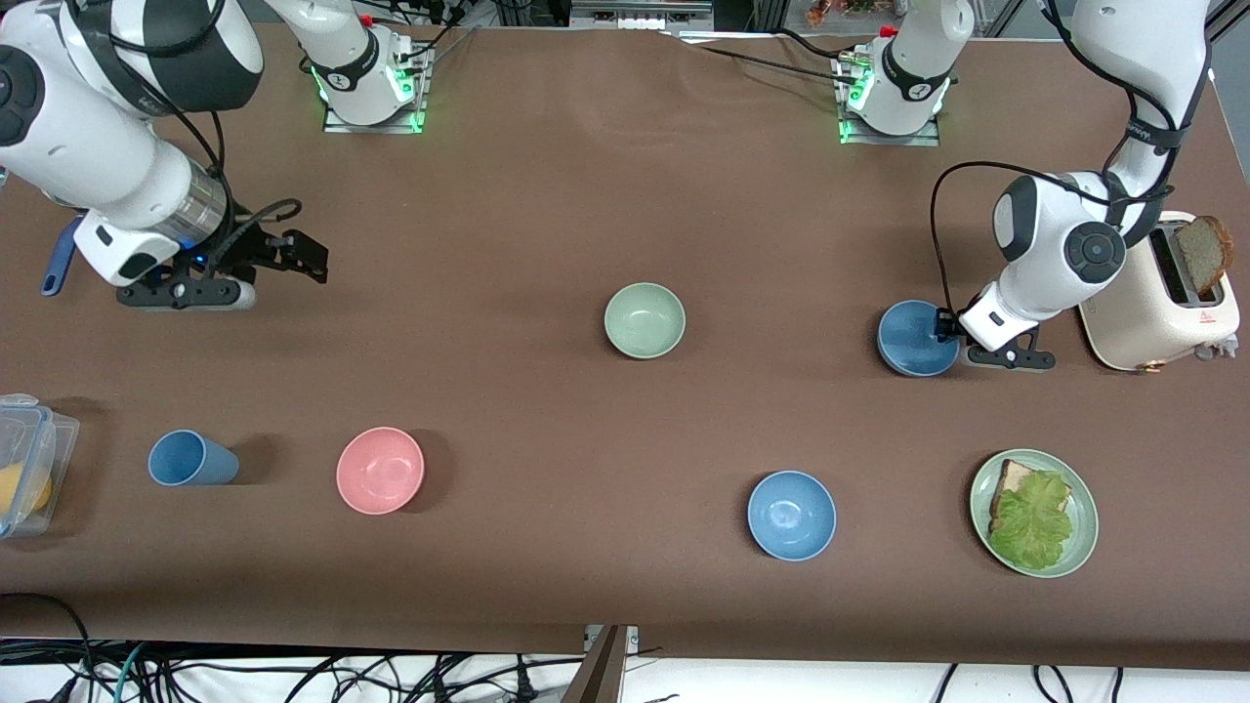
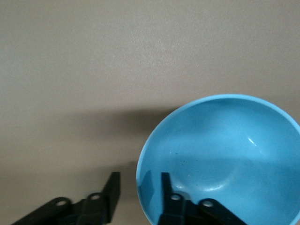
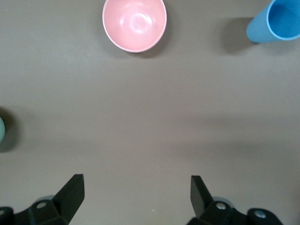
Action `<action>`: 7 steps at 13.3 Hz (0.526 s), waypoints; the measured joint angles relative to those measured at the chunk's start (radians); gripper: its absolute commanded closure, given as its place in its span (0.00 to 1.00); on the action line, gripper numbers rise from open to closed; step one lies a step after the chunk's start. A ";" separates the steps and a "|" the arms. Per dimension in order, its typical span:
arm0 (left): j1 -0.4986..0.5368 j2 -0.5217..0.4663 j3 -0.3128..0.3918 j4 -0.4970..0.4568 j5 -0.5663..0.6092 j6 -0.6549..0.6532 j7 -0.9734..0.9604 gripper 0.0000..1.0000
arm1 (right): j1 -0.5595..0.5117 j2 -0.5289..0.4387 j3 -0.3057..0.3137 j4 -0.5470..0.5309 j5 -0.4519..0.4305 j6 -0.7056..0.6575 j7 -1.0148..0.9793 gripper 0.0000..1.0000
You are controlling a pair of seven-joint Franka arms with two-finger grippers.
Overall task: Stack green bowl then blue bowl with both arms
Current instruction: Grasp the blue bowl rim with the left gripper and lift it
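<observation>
Nearest the front camera sat a brighter blue bowl, a lettuce plate, a pink bowl and a blue cup. Farther back, the green bowl stood alone mid-table, well apart from both grippers. The left gripper was at the blue bowl, beside the toaster. In the left wrist view, 1 finger was inside the bowl's rim and 1 outside, straddling the wall; whether they were clenched on it, cannot tell. The right gripper hung released, fingers spread wide, over bare table at the right arm's end, moving.
</observation>
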 measured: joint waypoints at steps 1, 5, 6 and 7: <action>0.000 0.000 0.000 -0.002 -0.016 0.000 0.000 1.00 | 0.000 -0.010 -0.004 -0.009 0.000 -0.004 -0.001 0.00; 0.000 -0.016 -0.002 0.000 -0.058 -0.028 0.000 1.00 | 0.000 -0.014 -0.047 -0.013 0.000 -0.005 -0.007 0.00; 0.000 -0.019 -0.002 0.010 -0.064 -0.054 0.000 1.00 | 0.000 -0.014 -0.054 -0.013 0.000 -0.005 -0.009 0.00; 0.000 -0.021 -0.002 0.032 -0.069 -0.103 0.000 1.00 | 0.000 -0.013 -0.056 -0.013 0.000 -0.005 -0.010 0.00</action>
